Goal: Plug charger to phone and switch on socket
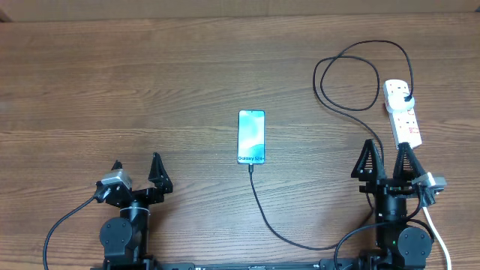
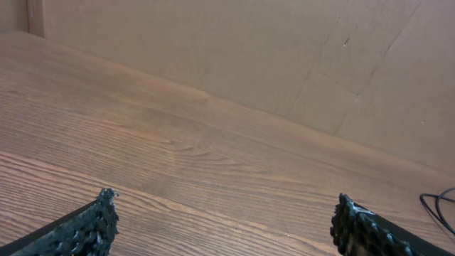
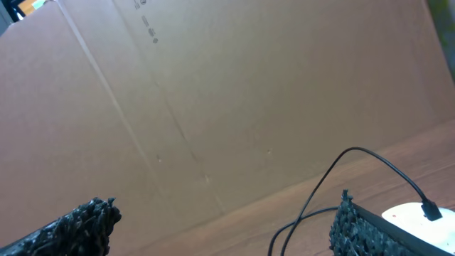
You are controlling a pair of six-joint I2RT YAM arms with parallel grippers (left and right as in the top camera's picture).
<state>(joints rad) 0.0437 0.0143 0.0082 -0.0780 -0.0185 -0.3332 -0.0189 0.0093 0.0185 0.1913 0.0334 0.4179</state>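
The charger (image 1: 259, 204) seems joined to the phone (image 1: 251, 136), its plug in the socket (image 1: 403, 118); with nothing to hold, both arms' jaws stand open over the bench (image 1: 112, 90)

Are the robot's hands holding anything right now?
No, nothing is held. The left gripper and the right gripper both have open jaws with nothing between them. The phone lies apart from both.
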